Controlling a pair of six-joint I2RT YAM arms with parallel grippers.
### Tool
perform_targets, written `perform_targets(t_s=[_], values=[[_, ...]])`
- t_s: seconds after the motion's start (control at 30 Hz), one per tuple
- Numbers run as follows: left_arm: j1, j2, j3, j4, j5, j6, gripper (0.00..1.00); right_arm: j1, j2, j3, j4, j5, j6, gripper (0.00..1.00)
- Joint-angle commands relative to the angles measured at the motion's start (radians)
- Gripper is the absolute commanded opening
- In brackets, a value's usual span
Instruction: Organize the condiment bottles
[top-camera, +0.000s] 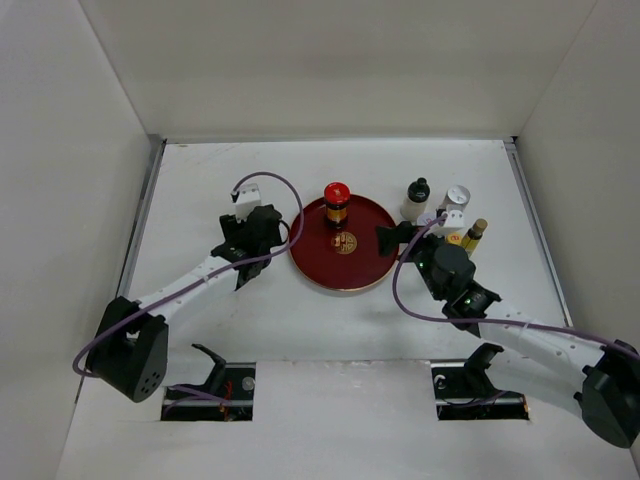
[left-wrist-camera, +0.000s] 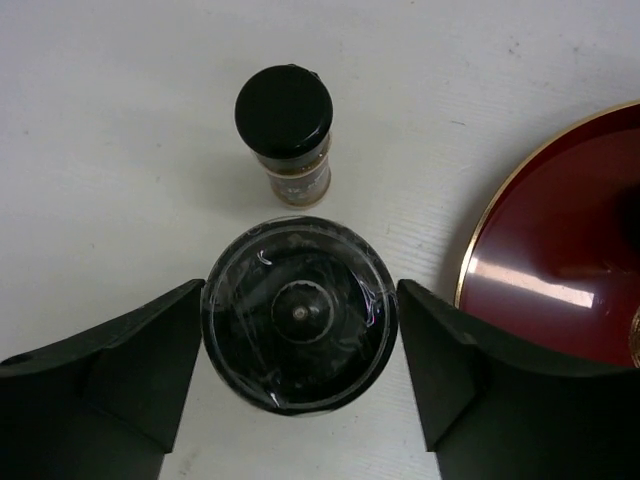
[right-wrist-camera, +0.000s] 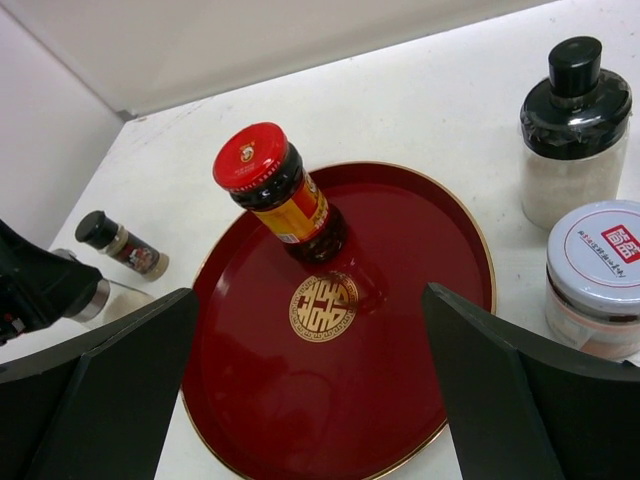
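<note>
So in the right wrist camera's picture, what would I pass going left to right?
Small black-capped jar → red-capped jar → black-topped bottle. The white-lidded jar lies below that bottle at the same side, so I leave it unplaced.

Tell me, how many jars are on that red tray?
1. The red-capped jar stands near the far edge of the red tray. No other is on it; none looks hidden.
</note>
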Motion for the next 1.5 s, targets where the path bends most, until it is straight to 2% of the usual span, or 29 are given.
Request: perform_targets(t_s=[0.0,0.1,0.23,0.37,0.5,0.7,0.9,1.03,1.2,1.27,1.37,1.47], values=[[0.010,-0.014,0.006,0.105,0.000,-0.008,0.64,0.004,0.011,0.040,0.034,-0.011,0.002,1.00],[-0.005,-0.051,0.015,0.108,-0.003,0.008,0.50,0.004,0.008,0.039,0.039,-0.011,0.002,1.00],[-0.131,-0.140,0.058,0.125,-0.093,0.075,0.41,0.004,0.018,0.042,0.036,-0.011,0.002,1.00],[-0.218,-0.107,0.138,0.146,-0.106,0.115,0.41,0.004,0.017,0.039,0.042,-0.011,0.002,1.00],[-0.266,0.001,0.196,0.218,-0.095,0.129,0.41,0.004,0.011,0.037,0.036,-0.011,0.002,1.00],[-0.217,0.194,0.284,0.344,-0.003,0.155,0.41,0.004,0.017,0.034,0.041,-0.011,0.005,1.00],[-0.179,0.321,0.351,0.379,0.058,0.162,0.42,0.004,0.032,0.036,0.047,-0.013,0.002,1.00],[-0.174,0.354,0.334,0.412,0.061,0.167,0.51,0.004,0.032,0.037,0.047,-0.013,0.002,1.00],[-0.182,0.351,0.287,0.413,0.055,0.156,0.83,0.004,0.031,0.037,0.047,-0.013,0.002,1.00],[-0.186,0.314,0.261,0.410,0.048,0.153,0.92,0.004,0.032,0.037,0.047,-0.013,0.002,1.00],[-0.191,0.214,0.209,0.412,0.009,0.152,0.97,0.004,0.034,0.042,0.044,-0.013,0.000,1.00],[-0.176,0.110,0.152,0.387,-0.052,0.150,0.98,0.004,0.029,0.041,0.045,-0.013,0.000,1.00]])
